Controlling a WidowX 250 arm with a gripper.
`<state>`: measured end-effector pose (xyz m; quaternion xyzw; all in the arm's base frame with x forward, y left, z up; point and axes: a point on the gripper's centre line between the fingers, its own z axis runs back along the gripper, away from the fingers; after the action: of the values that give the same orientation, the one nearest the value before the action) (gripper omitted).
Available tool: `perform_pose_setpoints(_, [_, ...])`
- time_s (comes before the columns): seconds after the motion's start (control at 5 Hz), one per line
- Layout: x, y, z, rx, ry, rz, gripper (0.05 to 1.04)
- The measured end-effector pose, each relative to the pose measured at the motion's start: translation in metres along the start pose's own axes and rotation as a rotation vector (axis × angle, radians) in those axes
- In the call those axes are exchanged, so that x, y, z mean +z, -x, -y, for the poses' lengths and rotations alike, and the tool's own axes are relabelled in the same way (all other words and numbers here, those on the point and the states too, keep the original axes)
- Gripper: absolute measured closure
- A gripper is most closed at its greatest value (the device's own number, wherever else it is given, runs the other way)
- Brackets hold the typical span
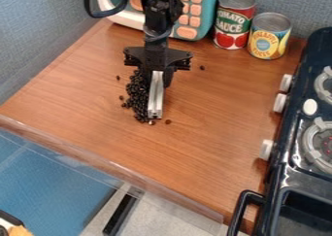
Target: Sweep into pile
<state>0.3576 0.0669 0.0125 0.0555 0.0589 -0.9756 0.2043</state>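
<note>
Camera view, nearest you: the black stove [291, 176] runs up the right, well apart from the gripper [158, 76]. Farther in, on the wooden counter [214, 138], your dark beans [137, 97] lie heaped against the left side of the silver bar [156, 95] under the gripper — a few strays sit around, one beyond the gripper to its right. You cannot tell whether the gripper is apart, together or clamped on that bar. Behind it, two cans stand upright to the right — the teal toy microwave [212, 7] just beside them.
</note>
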Motion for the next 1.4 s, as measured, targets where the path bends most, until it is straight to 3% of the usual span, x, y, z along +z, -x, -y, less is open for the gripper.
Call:
perform_pose_setpoints(0.4, [0.000,-0.001,0.014,0.029,0.003,0.006,0.706])
perform_pose_setpoints(1.0, [0.012,-0.008,-0.005,0.068,-0.073,0.104,0.706])
perform_pose_setpoints(1.4, [0.020,-0.013,-0.027,0.041,-0.100,0.117,0.707])
